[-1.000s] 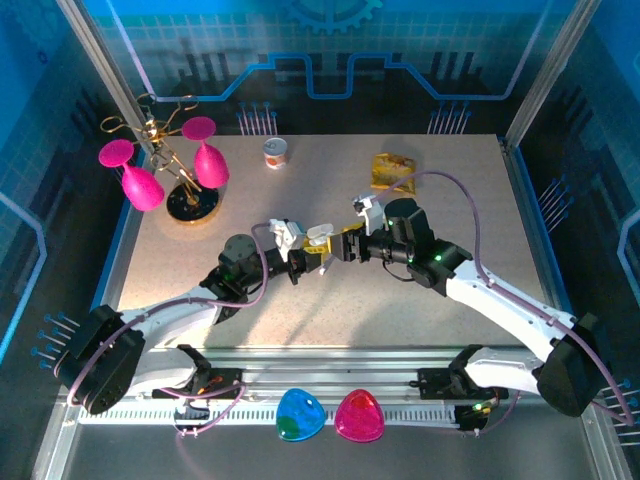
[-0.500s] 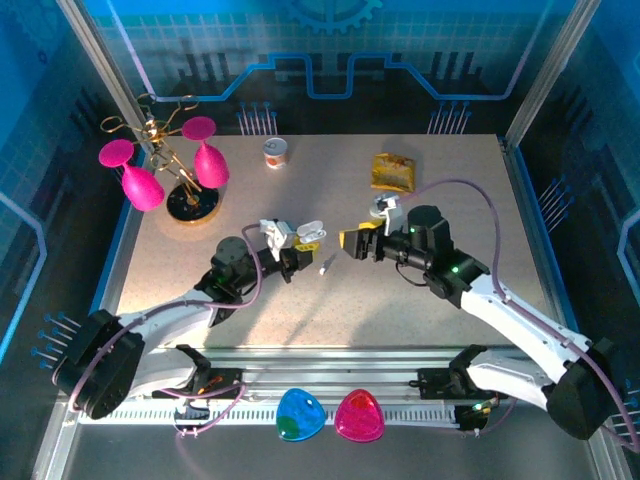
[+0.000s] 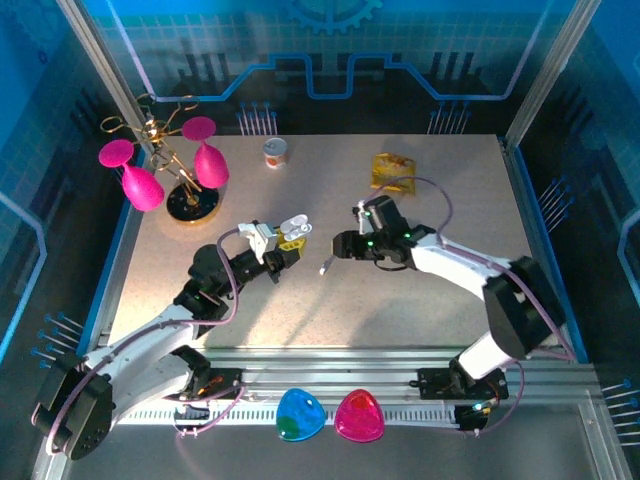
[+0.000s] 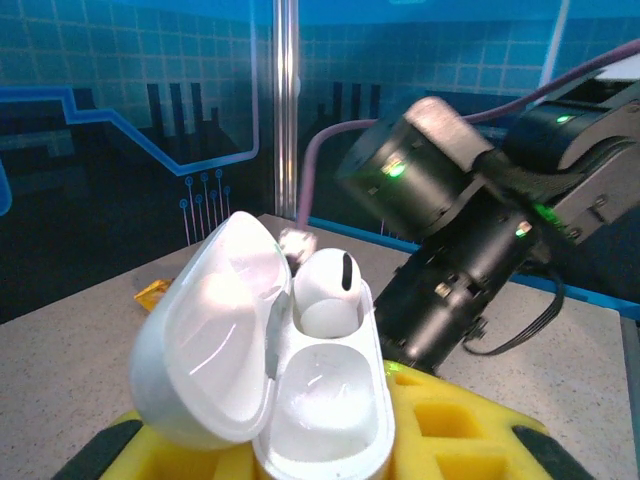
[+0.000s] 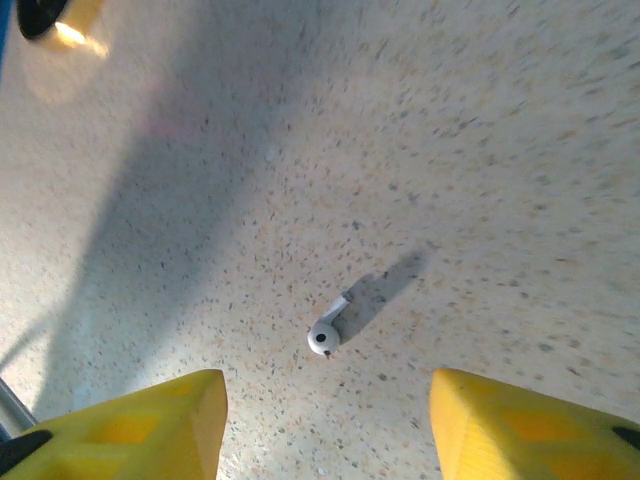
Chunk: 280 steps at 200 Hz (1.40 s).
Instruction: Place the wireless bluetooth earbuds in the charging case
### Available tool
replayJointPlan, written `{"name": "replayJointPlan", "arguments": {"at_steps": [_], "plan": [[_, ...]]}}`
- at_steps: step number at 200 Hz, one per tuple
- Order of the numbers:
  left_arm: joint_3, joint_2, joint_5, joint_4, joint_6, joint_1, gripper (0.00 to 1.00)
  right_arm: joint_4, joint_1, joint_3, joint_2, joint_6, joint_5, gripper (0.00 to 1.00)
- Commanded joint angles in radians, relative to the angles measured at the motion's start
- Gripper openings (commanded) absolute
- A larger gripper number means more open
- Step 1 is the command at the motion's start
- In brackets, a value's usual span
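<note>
My left gripper (image 3: pixel 283 243) is shut on the white charging case (image 3: pixel 292 230), held above the table with its lid open. In the left wrist view the case (image 4: pixel 325 400) sits between yellow pads (image 4: pixel 450 420). One earbud (image 4: pixel 327 290) is seated in the far slot and the near slot is empty. A second white earbud (image 3: pixel 324 266) lies loose on the speckled table. In the right wrist view this earbud (image 5: pixel 325 335) lies below and between the yellow fingertips (image 5: pixel 130 420) of my right gripper (image 5: pixel 325 425). That right gripper (image 3: pixel 340 246) is open, hovering just right of the earbud and holding nothing.
A stand with pink glasses (image 3: pixel 185 170) is at the back left. A small can (image 3: pixel 275 153) and a yellow packet (image 3: pixel 392 171) sit near the back edge. Blue (image 3: pixel 300 415) and pink (image 3: pixel 358 416) shapes lie on the near rail.
The grippers have parted. The left one drew back to the left with the case. The right one let an earbud drop onto the table, then lowered over it.
</note>
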Motion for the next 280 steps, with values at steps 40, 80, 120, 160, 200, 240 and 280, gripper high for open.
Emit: {"name": "replayJointPlan", "arguments": {"at_steps": [40, 80, 120, 160, 200, 240, 280], "plan": [[-0.033, 0.001, 0.006, 0.012, -0.004, 0.005, 0.24, -0.051, 0.061, 0.236, 0.285, -0.088, -0.122, 0.49], [-0.034, -0.003, 0.011, 0.011, -0.011, 0.005, 0.24, -0.101, 0.071, 0.345, 0.411, -0.127, -0.163, 0.49], [-0.028, 0.007, 0.011, 0.011, -0.008, 0.006, 0.24, -0.096, 0.073, 0.315, 0.435, -0.141, -0.163, 0.5], [-0.022, 0.029, 0.016, 0.028, -0.008, 0.005, 0.24, -0.076, 0.081, 0.231, 0.38, -0.135, -0.161, 0.5], [-0.02, 0.035, 0.02, 0.031, -0.008, 0.005, 0.24, -0.074, 0.101, 0.15, 0.305, -0.12, -0.156, 0.51], [-0.017, 0.039, 0.02, 0.032, -0.007, 0.006, 0.24, -0.085, 0.129, 0.124, 0.252, -0.106, -0.141, 0.5], [-0.021, 0.037, 0.015, 0.044, -0.006, 0.005, 0.24, -0.181, 0.144, 0.174, 0.248, -0.144, -0.041, 0.5]]}}
